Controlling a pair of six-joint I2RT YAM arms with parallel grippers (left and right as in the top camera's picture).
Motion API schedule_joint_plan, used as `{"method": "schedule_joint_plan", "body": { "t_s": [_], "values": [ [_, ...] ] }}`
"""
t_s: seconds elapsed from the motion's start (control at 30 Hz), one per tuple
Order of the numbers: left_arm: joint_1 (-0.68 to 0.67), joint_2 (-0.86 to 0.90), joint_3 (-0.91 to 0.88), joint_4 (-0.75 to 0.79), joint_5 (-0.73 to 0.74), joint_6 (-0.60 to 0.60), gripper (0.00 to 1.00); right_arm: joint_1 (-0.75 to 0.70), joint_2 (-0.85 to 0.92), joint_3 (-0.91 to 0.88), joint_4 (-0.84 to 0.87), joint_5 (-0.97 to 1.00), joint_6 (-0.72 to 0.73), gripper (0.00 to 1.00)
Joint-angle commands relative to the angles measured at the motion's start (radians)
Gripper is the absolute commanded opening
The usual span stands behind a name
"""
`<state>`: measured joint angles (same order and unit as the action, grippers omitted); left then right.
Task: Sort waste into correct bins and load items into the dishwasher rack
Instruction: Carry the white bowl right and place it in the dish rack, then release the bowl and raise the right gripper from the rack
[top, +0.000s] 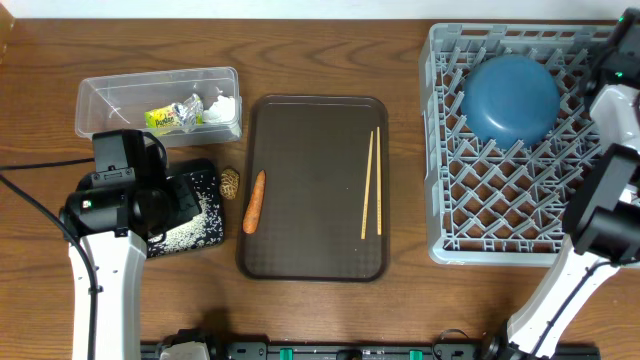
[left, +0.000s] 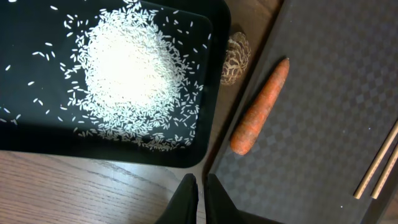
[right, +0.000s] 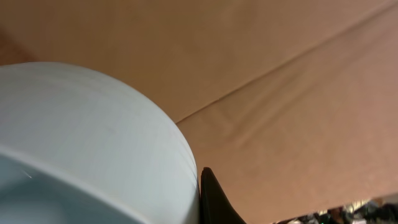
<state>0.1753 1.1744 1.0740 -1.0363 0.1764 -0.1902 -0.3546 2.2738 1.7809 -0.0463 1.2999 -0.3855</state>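
Left claw nearly shut over the black tray, carrot stick close ahead

The left gripper (left: 199, 198) hangs over the black tray with its jaws a sliver apart, holding nothing. The carrot stick (left: 261, 107) lies near it on the brown tray's (left: 323, 74) edge, with the nut-like piece (left: 237, 57) between that and the black tray (left: 18, 18), which holds heaped rice (left: 130, 68). The clear tub (top: 110, 100) holds the foil wrapper (top: 172, 116) and tissue (top: 222, 105). The rack (top: 500, 200) carries the upturned dark blue bowl (top: 510, 97). Chopsticks (top: 371, 183) rest on the brown tray. One finger of the right gripper (right: 202, 186) lies against the light-blue bowl (right: 93, 137); whether it is clamped I cannot tell.
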Motion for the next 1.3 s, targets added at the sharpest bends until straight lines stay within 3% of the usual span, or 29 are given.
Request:
{"method": "schedule_joint_plan", "body": {
  "t_s": [0.0, 0.23, 0.27, 0.33, 0.4, 0.43, 0.57, 0.8, 0.97, 1.1, 1.27],
  "values": [
    [0.005, 0.001, 0.010, -0.002, -0.008, -0.003, 0.07, 0.024, 0.060, 0.004, 0.005, -0.026, -0.013, 0.01],
    [0.005, 0.001, 0.010, -0.003, -0.008, -0.011, 0.07, 0.117, 0.099, 0.004, 0.001, -0.032, -0.012, 0.03],
    [0.005, 0.001, 0.010, -0.003, -0.007, -0.011, 0.07, 0.132, 0.099, 0.004, 0.001, -0.032, -0.012, 0.11],
    [0.005, 0.001, 0.010, -0.003, -0.004, -0.011, 0.07, 0.157, 0.098, 0.004, 0.001, -0.020, -0.012, 0.39],
    [0.005, 0.001, 0.010, -0.003, -0.005, -0.011, 0.07, 0.181, 0.098, 0.004, -0.018, -0.017, -0.012, 0.55],
    [0.005, 0.001, 0.010, -0.003, -0.005, -0.011, 0.07, 0.192, 0.098, 0.004, -0.027, -0.016, -0.012, 0.70],
    [0.005, 0.001, 0.010, -0.003, -0.005, -0.010, 0.07, 0.231, 0.098, 0.004, -0.086, -0.008, -0.003, 0.96],
    [0.005, 0.001, 0.010, -0.003, -0.005, -0.010, 0.07, 0.255, 0.024, 0.004, -0.251, -0.102, 0.120, 0.98],
    [0.005, 0.001, 0.010, -0.003, -0.005, -0.010, 0.07, 0.239, -0.093, 0.004, -0.436, -0.374, 0.243, 0.97],
    [0.005, 0.001, 0.010, -0.003, -0.005, -0.010, 0.07, 0.236, -0.180, 0.004, -0.536, -0.626, 0.243, 0.96],
    [0.005, 0.001, 0.010, -0.003, -0.005, -0.010, 0.08, 0.244, -0.286, 0.004, -0.667, -0.786, 0.308, 0.96]
  ]
}}
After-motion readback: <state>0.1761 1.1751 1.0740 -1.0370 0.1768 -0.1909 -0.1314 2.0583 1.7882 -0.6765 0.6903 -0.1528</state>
